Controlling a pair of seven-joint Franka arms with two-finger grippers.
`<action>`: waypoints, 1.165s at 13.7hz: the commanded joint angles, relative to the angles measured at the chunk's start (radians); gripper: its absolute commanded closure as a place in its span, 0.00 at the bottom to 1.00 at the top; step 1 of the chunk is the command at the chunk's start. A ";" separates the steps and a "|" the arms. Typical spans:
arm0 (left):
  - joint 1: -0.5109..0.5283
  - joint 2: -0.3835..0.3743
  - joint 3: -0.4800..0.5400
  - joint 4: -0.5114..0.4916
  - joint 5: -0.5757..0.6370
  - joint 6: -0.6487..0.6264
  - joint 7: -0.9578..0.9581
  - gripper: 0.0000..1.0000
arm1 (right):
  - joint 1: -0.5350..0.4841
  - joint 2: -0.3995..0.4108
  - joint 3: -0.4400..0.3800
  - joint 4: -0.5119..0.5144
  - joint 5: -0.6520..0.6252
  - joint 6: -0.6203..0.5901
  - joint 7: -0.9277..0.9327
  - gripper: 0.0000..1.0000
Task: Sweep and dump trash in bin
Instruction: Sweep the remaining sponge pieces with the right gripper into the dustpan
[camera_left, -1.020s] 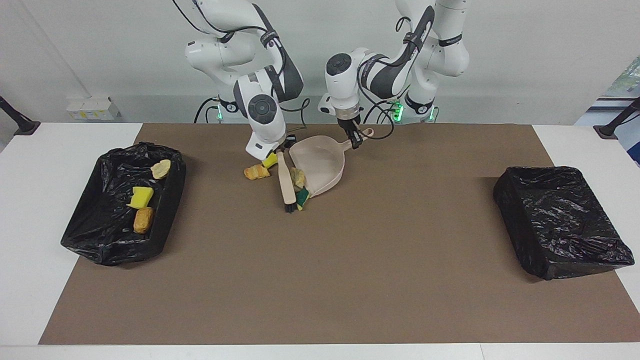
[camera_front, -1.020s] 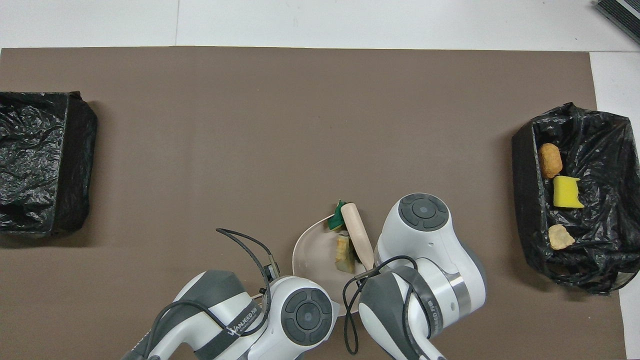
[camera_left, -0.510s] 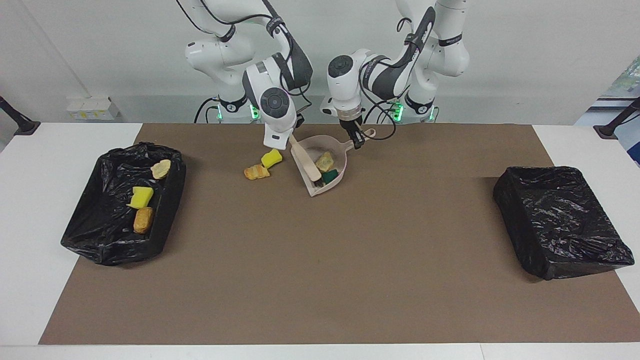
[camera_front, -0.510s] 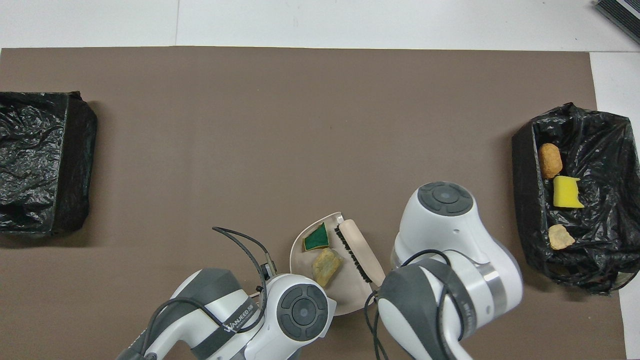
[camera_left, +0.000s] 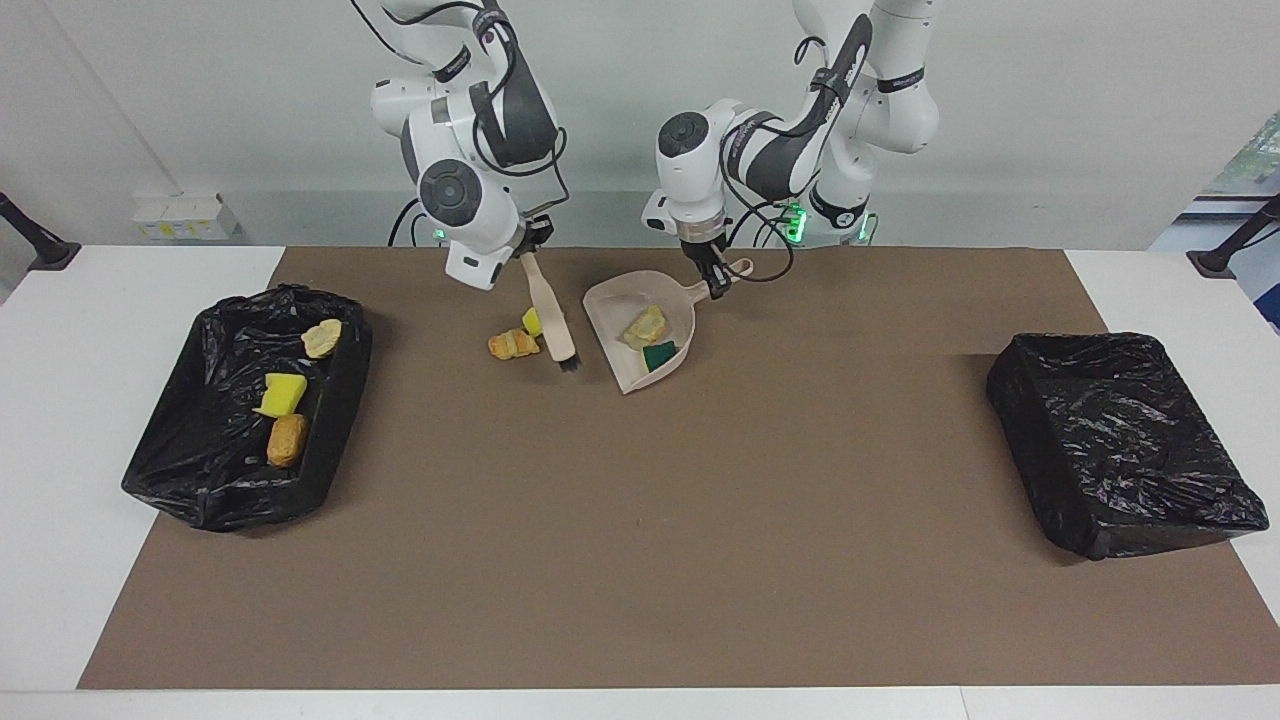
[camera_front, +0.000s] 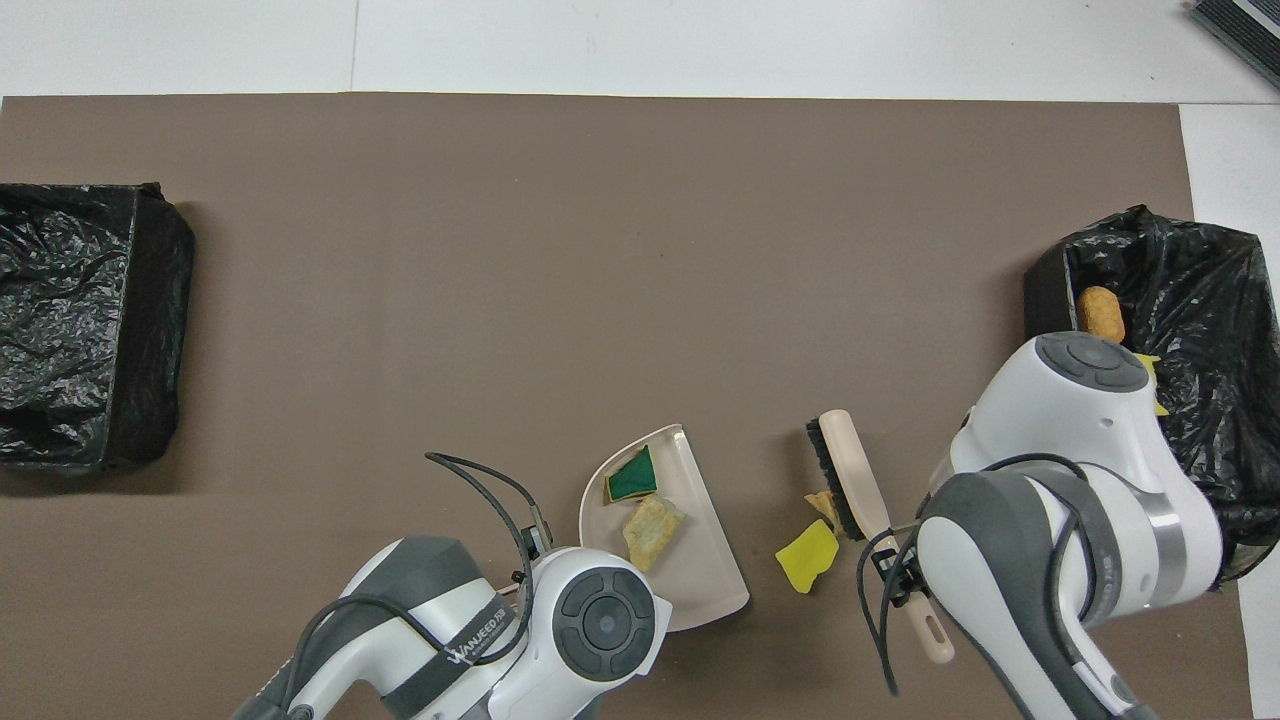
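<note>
Dustpan (camera_left: 640, 335): 2 scraps (camera_left: 650, 340) inside; left gripper (camera_left: 716, 287) clamped on handle.
Bin (camera_left: 245, 410): 3 scraps (camera_left: 283, 393).
Brush (camera_left: 552, 318): right gripper (camera_left: 528, 243) clamped on it.

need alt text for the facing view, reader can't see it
The right gripper holds a brush beside two scraps on the mat, while the left gripper holds a dustpan carrying two scraps. Three more lie in the bin at the right arm's end.

White table (camera_left: 60, 330): brown mat (camera_left: 640, 520); on mat, two black-lined bins (camera_left: 215, 470) (camera_left: 1120, 440) at either end, beige dustpan (camera_left: 610, 315), yellow sponge piece (camera_front: 808, 556), tan-orange chunk (camera_left: 512, 344).
</note>
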 joint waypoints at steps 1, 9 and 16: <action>-0.002 -0.034 -0.001 -0.036 -0.014 -0.005 0.019 1.00 | -0.032 -0.186 0.012 -0.232 -0.024 0.138 0.045 1.00; -0.054 -0.047 -0.001 -0.067 -0.018 -0.005 -0.006 1.00 | -0.016 -0.362 0.022 -0.436 -0.042 0.224 0.182 1.00; -0.057 -0.049 -0.001 -0.064 -0.021 -0.011 -0.060 1.00 | 0.248 -0.214 0.024 -0.366 0.071 0.282 0.415 1.00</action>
